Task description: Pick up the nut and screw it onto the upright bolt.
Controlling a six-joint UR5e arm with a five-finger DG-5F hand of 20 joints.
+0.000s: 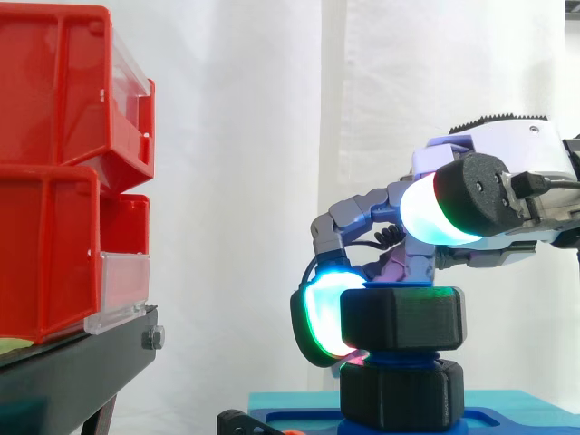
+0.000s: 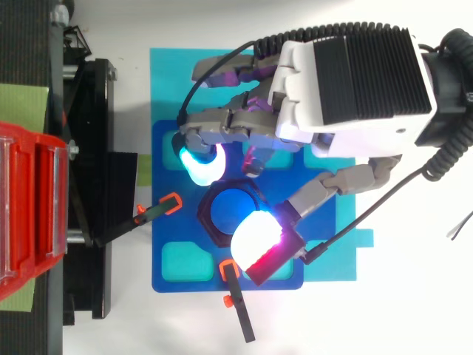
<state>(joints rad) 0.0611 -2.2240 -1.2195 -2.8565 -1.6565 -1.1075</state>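
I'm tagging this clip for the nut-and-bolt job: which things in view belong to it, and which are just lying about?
Job: nut, close to the hand; upright blue bolt; blue plate under it.
Lying about: red bins; black stand; two orange-tipped clamps; teal mat.

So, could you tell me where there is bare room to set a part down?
Free: the teal pocket between the left clamp and the lower clamp, and the white table right of the mat. Crowded: round the nut, under the hand.

Black nut (image 1: 402, 317), blue bolt (image 2: 231, 210) — red bins (image 1: 54, 163) (white curtain (image 1: 236, 136)).
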